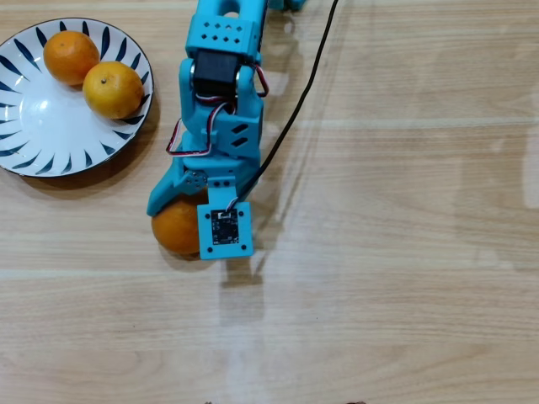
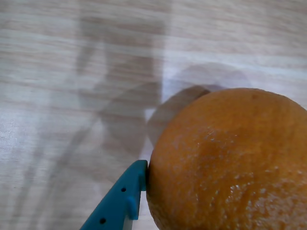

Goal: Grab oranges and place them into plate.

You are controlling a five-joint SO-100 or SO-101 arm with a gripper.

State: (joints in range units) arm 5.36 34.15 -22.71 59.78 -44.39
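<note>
**Mia:** Where are the oranges?

**Ben:** Two sit in the plate (image 1: 38, 156) at the far left corner of the tabletop (image 1: 404, 252). One is deep orange (image 1: 71, 56) and the other is more yellow (image 1: 113, 89). They touch each other. The third orange (image 1: 174, 227) is out on the tabletop, nearer the middle, a little way from the plate.

**Mia:** Is the claw (image 1: 181, 220) holding it?

**Ben:** I think it has just got hold, but I can't be sure. From above, the blue arm (image 1: 221, 101) covers part of the fruit. In the wrist view one blue finger (image 2: 122, 201) presses on the side of the orange (image 2: 230, 163). The other finger is hidden, so I cannot tell if the claw is squeezing or only touching.

**Mia:** What could go wrong?

**Ben:** The orange is round and smooth. If only one finger pushes, it may roll away across the tabletop. If the hold is weak, it could slip out on the way up and drop.

**Mia:** And at the plate?

**Ben:** The plate already has two in it. Dropping this one on top of them could knock one over the rim. The bare white part looks safer.
</note>
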